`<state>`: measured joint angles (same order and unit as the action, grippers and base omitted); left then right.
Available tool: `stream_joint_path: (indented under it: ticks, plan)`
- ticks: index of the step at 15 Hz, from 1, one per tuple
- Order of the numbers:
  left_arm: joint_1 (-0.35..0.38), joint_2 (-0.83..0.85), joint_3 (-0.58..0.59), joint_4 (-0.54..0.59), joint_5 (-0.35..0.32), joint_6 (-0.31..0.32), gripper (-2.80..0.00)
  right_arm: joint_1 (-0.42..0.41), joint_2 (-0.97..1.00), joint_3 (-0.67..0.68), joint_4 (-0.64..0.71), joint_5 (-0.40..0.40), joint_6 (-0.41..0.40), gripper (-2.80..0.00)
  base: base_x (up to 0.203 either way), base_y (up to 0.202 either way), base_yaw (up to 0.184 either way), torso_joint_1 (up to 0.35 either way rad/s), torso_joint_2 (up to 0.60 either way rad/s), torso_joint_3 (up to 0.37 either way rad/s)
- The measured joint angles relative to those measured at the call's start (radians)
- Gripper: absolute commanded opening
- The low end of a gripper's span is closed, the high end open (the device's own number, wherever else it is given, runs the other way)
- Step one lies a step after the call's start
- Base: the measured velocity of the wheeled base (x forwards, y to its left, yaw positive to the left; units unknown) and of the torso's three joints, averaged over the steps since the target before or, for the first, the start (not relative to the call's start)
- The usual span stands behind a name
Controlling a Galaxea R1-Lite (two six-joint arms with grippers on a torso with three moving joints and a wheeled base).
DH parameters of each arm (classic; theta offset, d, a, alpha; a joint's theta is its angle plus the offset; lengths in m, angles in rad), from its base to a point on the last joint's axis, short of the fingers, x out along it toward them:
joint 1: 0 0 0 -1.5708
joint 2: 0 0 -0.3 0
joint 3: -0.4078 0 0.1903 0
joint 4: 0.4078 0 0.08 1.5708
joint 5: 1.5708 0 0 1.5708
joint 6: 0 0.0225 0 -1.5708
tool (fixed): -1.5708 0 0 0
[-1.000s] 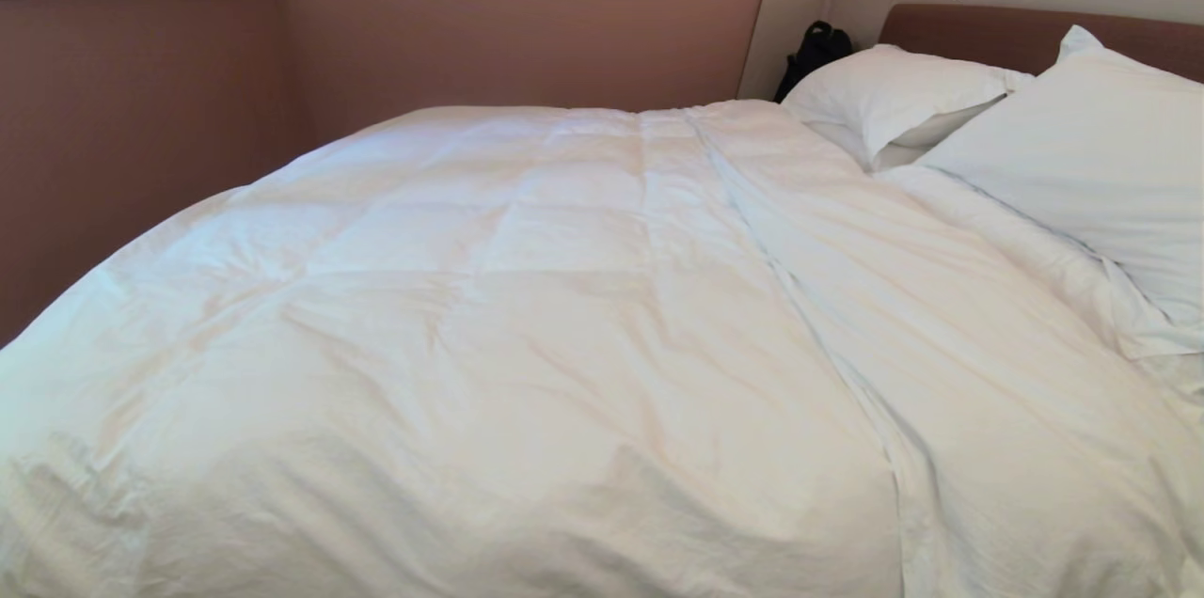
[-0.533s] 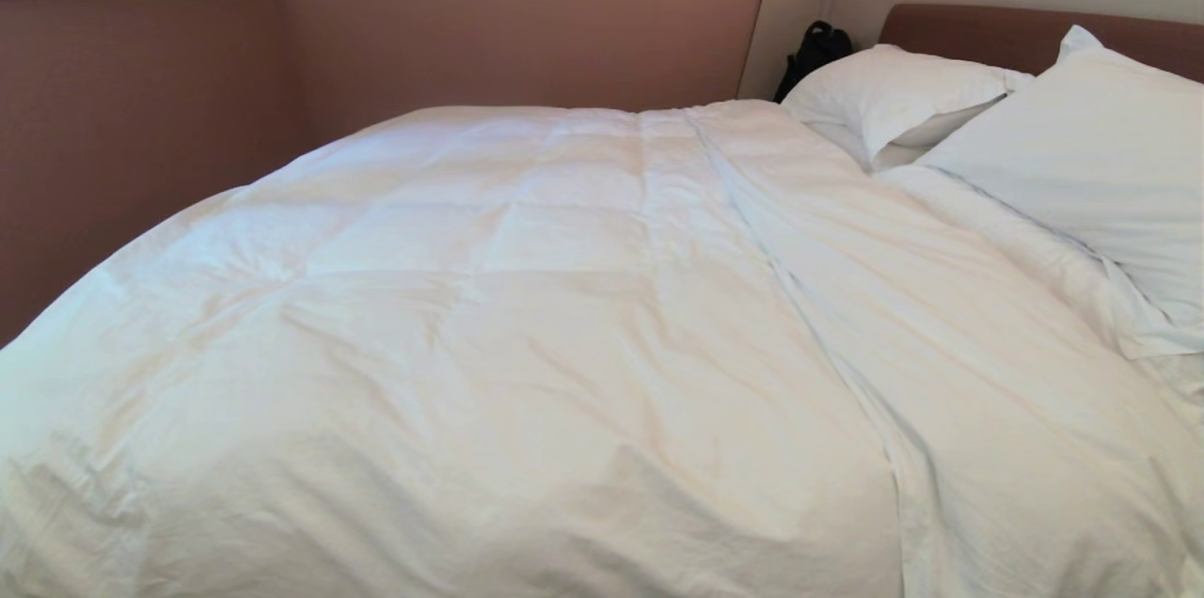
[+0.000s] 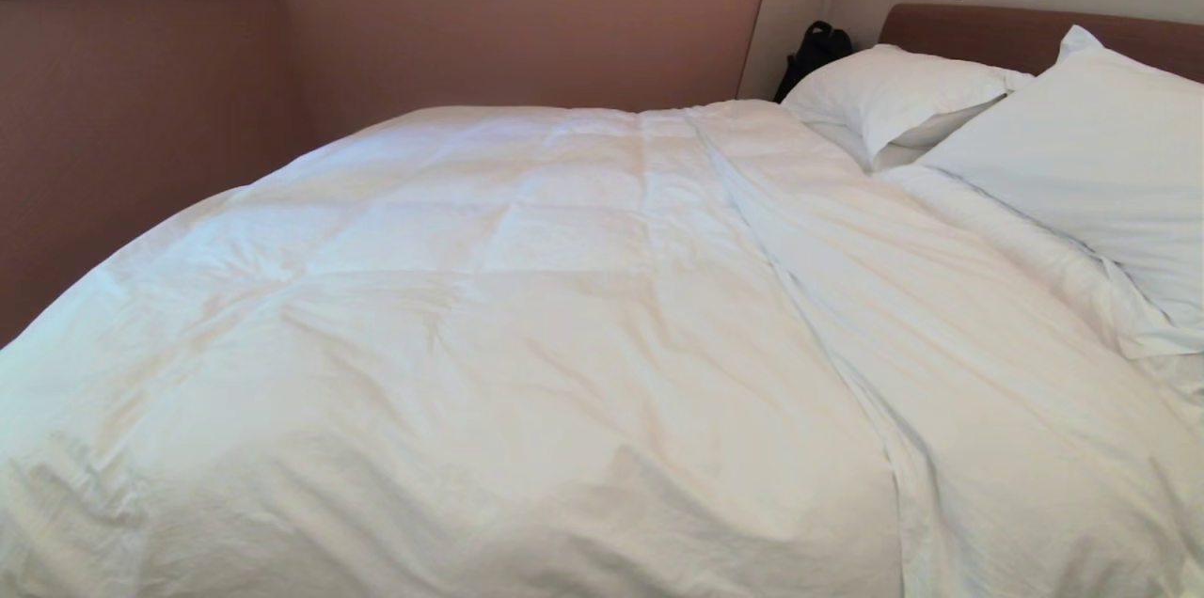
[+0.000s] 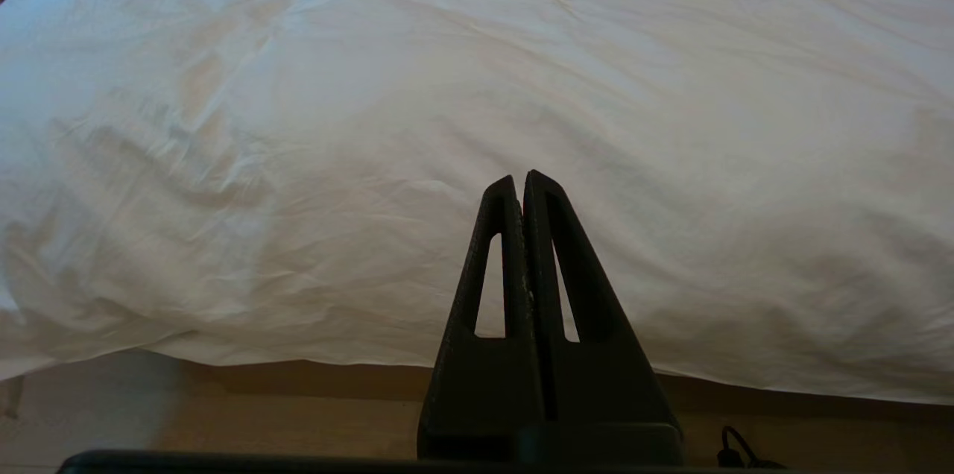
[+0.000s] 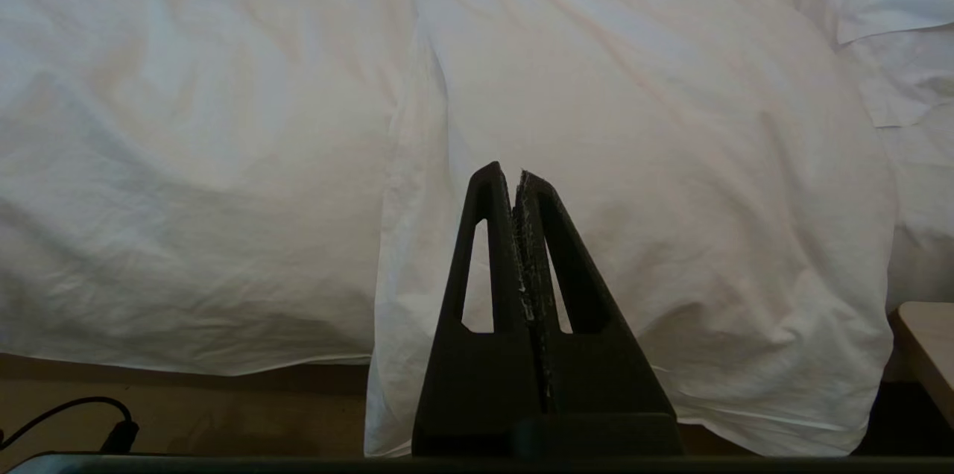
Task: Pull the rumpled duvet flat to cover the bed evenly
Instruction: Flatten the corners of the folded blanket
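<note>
Head view shows me the duvet [image 3: 527, 325] spread over most of the bed [image 3: 1025, 29], puffy with faint square stitching, wrinkled along its near edge. A long fold runs from the far side down to the near right, and right of it the cover lies thinner and creased. Two pillows [image 3: 1082, 147] sit at the far right against the headboard, with a black bag [image 3: 815, 53] just beyond the farther one. Neither arm shows in this view.

From the left wrist I see my left gripper [image 4: 519, 177] with its fingers pressed together and nothing between them. It hangs off the near side of the bed, clear of the duvet, whose near edge drapes over the side ahead of it, above the floor [image 4: 223, 407].

From the right wrist, my right gripper [image 5: 513, 168] is likewise closed tight and empty, pointing at the duvet just right of the long fold where it hangs lowest.
</note>
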<state>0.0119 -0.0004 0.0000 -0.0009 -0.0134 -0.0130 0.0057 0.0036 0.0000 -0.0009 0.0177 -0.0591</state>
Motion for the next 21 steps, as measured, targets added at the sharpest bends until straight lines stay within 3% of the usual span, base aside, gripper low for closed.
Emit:
stream_joint_path:
  ticks: [21]
  plan:
    - [0.0,0.0,0.0,0.0,0.0,-0.002,-2.8,0.0,0.0,0.0,0.0,0.0,0.0,-2.8,0.0,0.0,0.0,0.0,0.0,0.0]
